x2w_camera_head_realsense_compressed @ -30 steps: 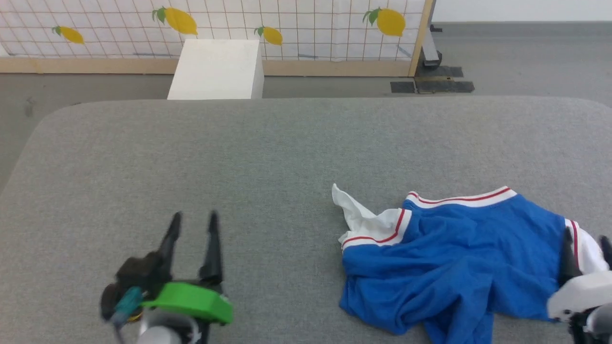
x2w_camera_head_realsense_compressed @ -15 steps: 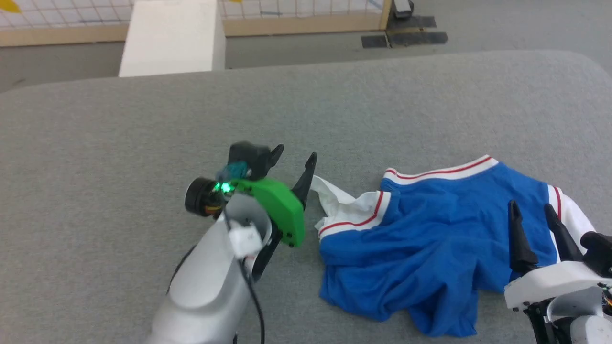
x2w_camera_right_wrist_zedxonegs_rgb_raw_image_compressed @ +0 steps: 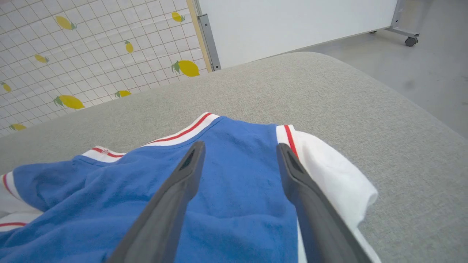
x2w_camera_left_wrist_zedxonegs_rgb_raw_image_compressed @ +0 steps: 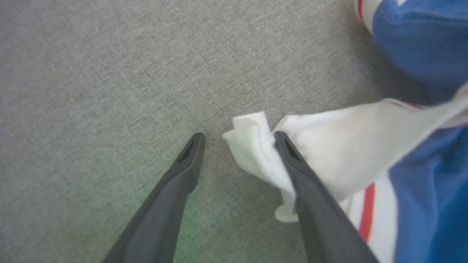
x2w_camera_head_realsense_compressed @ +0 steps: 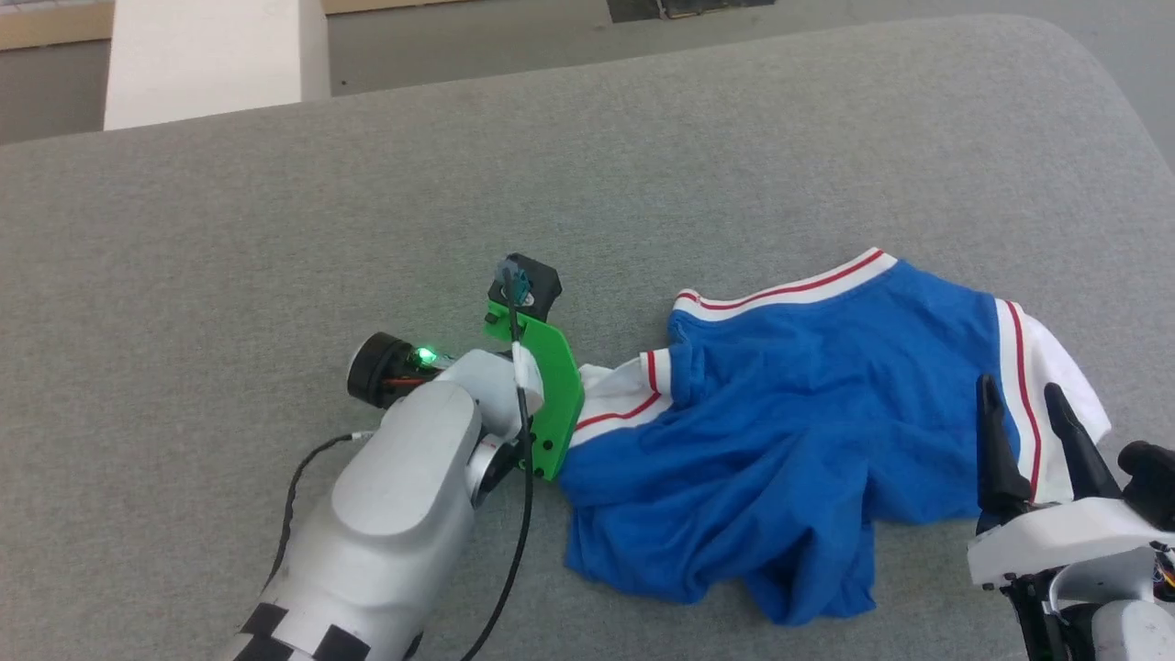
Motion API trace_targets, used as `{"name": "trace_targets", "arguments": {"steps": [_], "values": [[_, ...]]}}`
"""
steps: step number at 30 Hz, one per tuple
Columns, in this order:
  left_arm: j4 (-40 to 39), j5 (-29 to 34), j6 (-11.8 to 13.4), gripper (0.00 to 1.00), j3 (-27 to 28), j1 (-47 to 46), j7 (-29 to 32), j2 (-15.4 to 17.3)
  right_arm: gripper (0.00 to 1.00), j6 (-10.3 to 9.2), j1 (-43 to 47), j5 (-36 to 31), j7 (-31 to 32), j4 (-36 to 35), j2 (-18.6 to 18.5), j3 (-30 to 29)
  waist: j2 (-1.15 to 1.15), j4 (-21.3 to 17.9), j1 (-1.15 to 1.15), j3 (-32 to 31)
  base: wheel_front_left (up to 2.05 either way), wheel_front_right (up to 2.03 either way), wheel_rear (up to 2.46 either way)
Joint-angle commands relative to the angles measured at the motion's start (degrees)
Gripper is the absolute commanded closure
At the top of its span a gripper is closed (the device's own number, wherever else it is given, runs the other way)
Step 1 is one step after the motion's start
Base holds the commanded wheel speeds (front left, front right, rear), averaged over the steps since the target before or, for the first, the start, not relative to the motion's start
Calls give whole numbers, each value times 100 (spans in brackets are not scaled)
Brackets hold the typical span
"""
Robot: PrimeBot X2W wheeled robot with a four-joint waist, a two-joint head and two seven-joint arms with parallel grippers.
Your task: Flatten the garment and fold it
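The garment [x2w_camera_head_realsense_compressed: 789, 413] is a bright blue shirt with white sleeves and red-and-white trim, lying crumpled on the grey padded table [x2w_camera_head_realsense_compressed: 275, 229], right of centre. My left arm reaches in from the lower left, its green wrist mount [x2w_camera_head_realsense_compressed: 551, 395] against the shirt's left white sleeve [x2w_camera_head_realsense_compressed: 615, 404]. In the left wrist view my left gripper [x2w_camera_left_wrist_zedxonegs_rgb_raw_image_compressed: 238, 136] is open, with the sleeve's bunched tip [x2w_camera_left_wrist_zedxonegs_rgb_raw_image_compressed: 248, 146] between its fingers, which are not closed on it. My right gripper [x2w_camera_head_realsense_compressed: 1017, 386] is open above the shirt's right side, with blue cloth [x2w_camera_right_wrist_zedxonegs_rgb_raw_image_compressed: 237, 182] beneath it and the right white sleeve [x2w_camera_right_wrist_zedxonegs_rgb_raw_image_compressed: 340, 182] beside it.
A white box [x2w_camera_head_realsense_compressed: 207, 55] stands on the floor beyond the table's far edge. A lemon-patterned screen [x2w_camera_right_wrist_zedxonegs_rgb_raw_image_compressed: 91, 54] stands behind the table. The table's rounded right corner [x2w_camera_head_realsense_compressed: 1092, 64] is close to the garment. Bare grey surface lies to the left and far side.
The head camera has tilted down and shifted. My left arm has swung forward and to the right, up to the white sleeve. My right gripper has stayed over the shirt's right side.
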Motion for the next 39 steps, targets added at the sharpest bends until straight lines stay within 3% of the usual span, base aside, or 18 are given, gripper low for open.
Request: {"name": "trace_targets", "arguments": {"steps": [1, 4, 5, 6, 12, 22, 30, 39], "values": [[132, -37, -58, 0, -86, 170, 210, 105, 0, -9, -85, 69, -54, 24, 0, 5, -1, -16, 0, 0, 0, 0, 0], [70, -89, -130, 0, -167, 278, 433, 143, 0, -9, -104, 70, -61, 37, 0, 6, -1, 8, 0, -25, 0, 0, 0], [24, -104, -157, 9, -195, 301, 470, 153, 0, -9, -109, 63, -59, 35, 0, 6, -1, 27, 0, -35, 0, 0, 0], [-30, -103, -168, 100, -209, 311, 450, 165, 0, -9, -112, 54, -54, 34, 0, 4, -1, 40, 0, -42, 0, 0, 0], [-367, -91, -30, 100, -121, 435, -125, 264, 0, -9, -97, -13, 10, 19, 0, -4, -1, 178, 0, -242, 0, 0, 0], [-1359, -707, 713, 100, 922, 1618, -1627, 503, 0, -9, 86, -144, 30, -171, 0, -150, -1, 528, 0, -837, 0, 0, 0], [-2410, -1000, 1139, 100, 1388, 3031, -1797, 940, 0, -9, 86, -304, -8, -260, 0, -218, -1, 835, 0, -934, 0, 0, 0], [-3033, -1183, 1394, 100, 1592, 3473, -1777, 976, 0, -9, -755, -598, 223, 334, 0, -727, -1, 1091, 0, -695, 0, 0, 0]]}}
